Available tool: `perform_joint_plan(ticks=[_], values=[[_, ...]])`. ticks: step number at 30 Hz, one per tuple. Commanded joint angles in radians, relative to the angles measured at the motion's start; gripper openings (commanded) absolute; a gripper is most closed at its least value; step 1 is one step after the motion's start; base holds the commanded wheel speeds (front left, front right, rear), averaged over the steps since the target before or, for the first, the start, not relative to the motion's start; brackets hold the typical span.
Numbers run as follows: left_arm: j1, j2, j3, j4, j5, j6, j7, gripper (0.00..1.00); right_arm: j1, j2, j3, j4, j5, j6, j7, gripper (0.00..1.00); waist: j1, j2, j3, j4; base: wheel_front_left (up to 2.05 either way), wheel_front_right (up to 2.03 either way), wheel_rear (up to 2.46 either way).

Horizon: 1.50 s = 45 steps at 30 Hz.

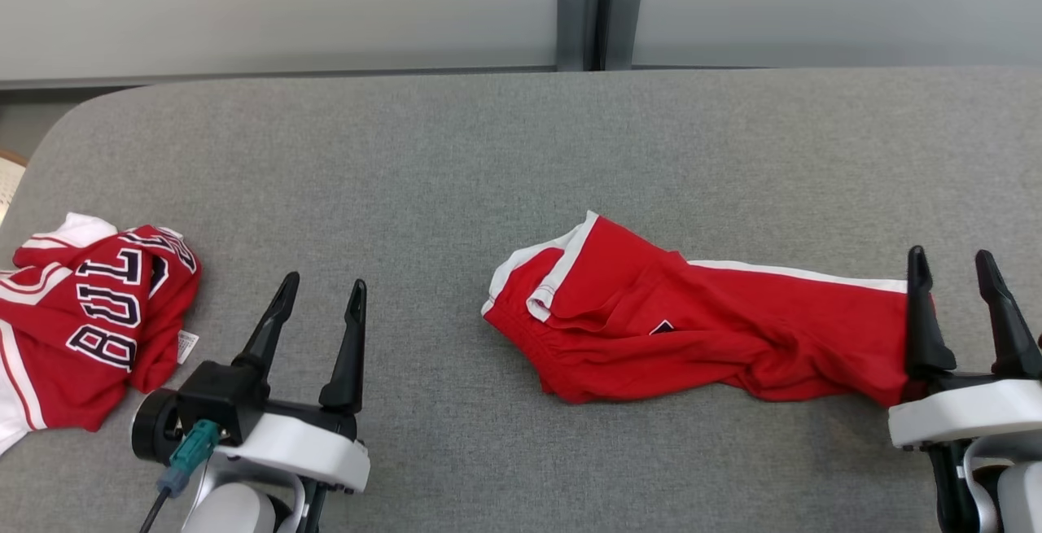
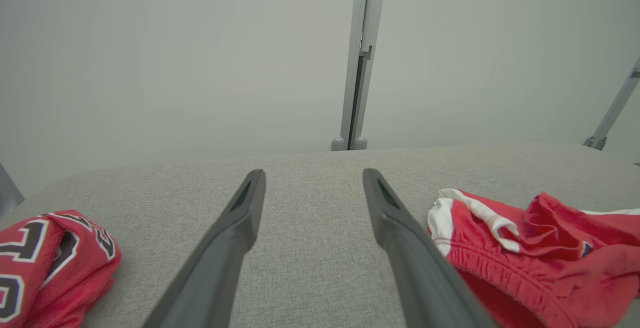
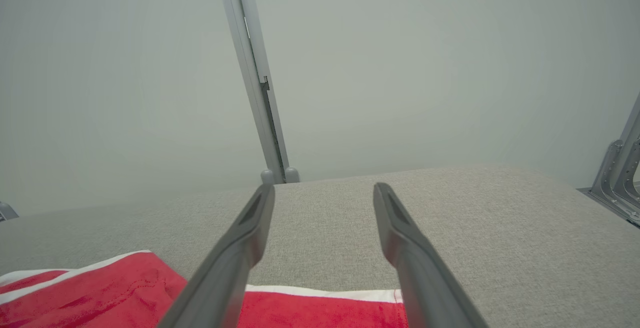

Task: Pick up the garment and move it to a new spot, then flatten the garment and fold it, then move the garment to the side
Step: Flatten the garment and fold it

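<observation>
Red garment lies rumpled and unfolded centre-right on the grey surface, its right end at the right gripper, fingers released; left gripper spread, empty, near left; flattening, folding and moving aside all look left to do.

A grey fabric-covered table with a rounded far-left corner carries two garments. Red shorts with white trim lie rumpled right of centre, stretched left to right. A red lettered jersey lies bunched at the near left, well apart.
</observation>
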Motion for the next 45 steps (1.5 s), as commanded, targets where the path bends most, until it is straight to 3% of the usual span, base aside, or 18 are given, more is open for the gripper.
perform_joint_plan(ticks=[1, 7, 15, 36, 45], values=[[0.019, 0.01, 0.004, -0.001, 0.0, 0.009, -0.004, 1.0, 0.03, -0.011, 0.027, -0.051, -0.018, 0.0, 0.013, 1.0, 0.0, -0.0001, -0.023, -0.007, 0.0, 0.0, 0.0], [0.052, 0.016, -0.007, -0.002, -0.001, 0.013, 0.004, 1.0, 0.132, -0.005, 0.093, -0.193, -0.048, 0.0, 0.083, 1.0, 0.0, -0.0001, -0.074, -0.01, 0.0, 0.0, 0.0], [0.082, 0.03, -0.014, -0.017, -0.004, 0.022, 0.025, 1.0, 0.221, 0.017, 0.112, -0.277, -0.051, 0.0, 0.145, 1.0, 0.0, -0.0001, -0.101, -0.017, 0.0, 0.0, 0.0], [0.07, 0.038, -0.028, -0.041, -0.01, 0.036, 0.031, 1.0, 0.209, 0.011, 0.121, -0.282, -0.04, 0.0, 0.172, 1.0, 0.0, -0.0001, -0.083, -0.004, 0.0, 0.0, 0.0], [0.013, 0.018, -0.044, -0.05, -0.003, 0.02, 0.021, 1.0, 0.066, -0.114, 0.268, -0.189, 0.005, 0.0, 0.258, 1.0, 0.0, -0.0001, 0.012, 0.044, 0.0, 0.0, 0.0]])
